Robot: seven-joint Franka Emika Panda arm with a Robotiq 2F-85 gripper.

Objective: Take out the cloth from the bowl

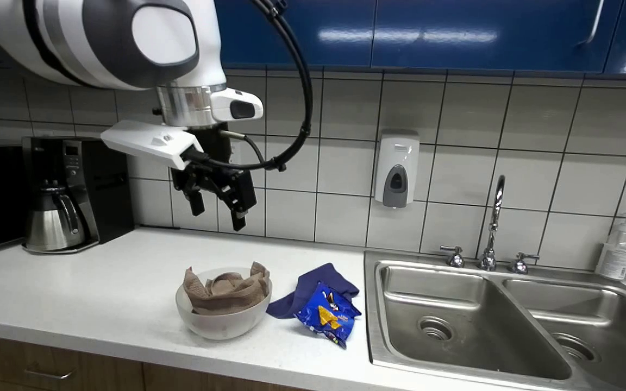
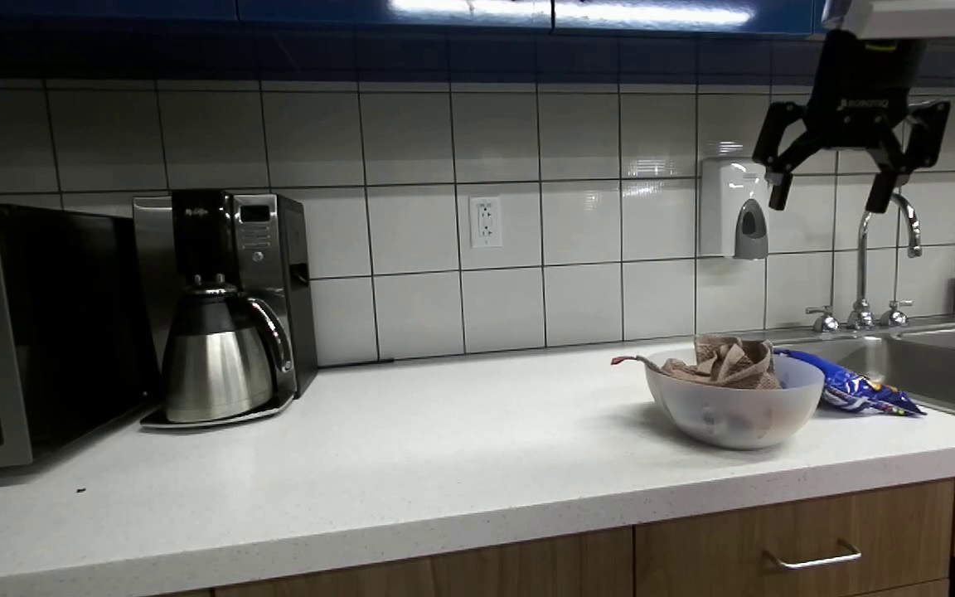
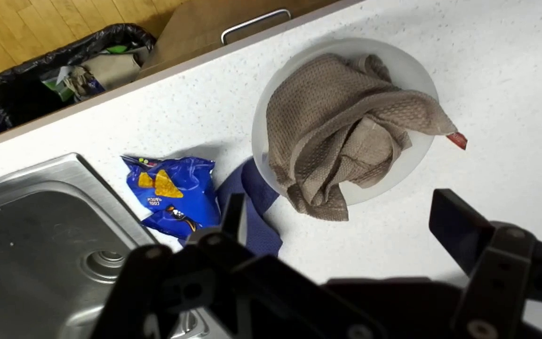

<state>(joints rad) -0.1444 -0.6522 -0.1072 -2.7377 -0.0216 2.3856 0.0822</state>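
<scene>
Cloth (image 3: 318, 101), brown and bunched, lies in the bowl (image 2: 734, 419), well below the fingers (image 2: 781, 191) of the gripper (image 2: 830, 197). They stand spread wide, holding nothing.

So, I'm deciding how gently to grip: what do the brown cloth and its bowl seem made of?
The brown cloth: matte woven fabric, perhaps cotton, judging by its waffle-like texture and loose folds. The bowl: probably smooth frosted plastic, since faint blurred tints seem to show through its milky wall; frosted glass is possible too.
</scene>
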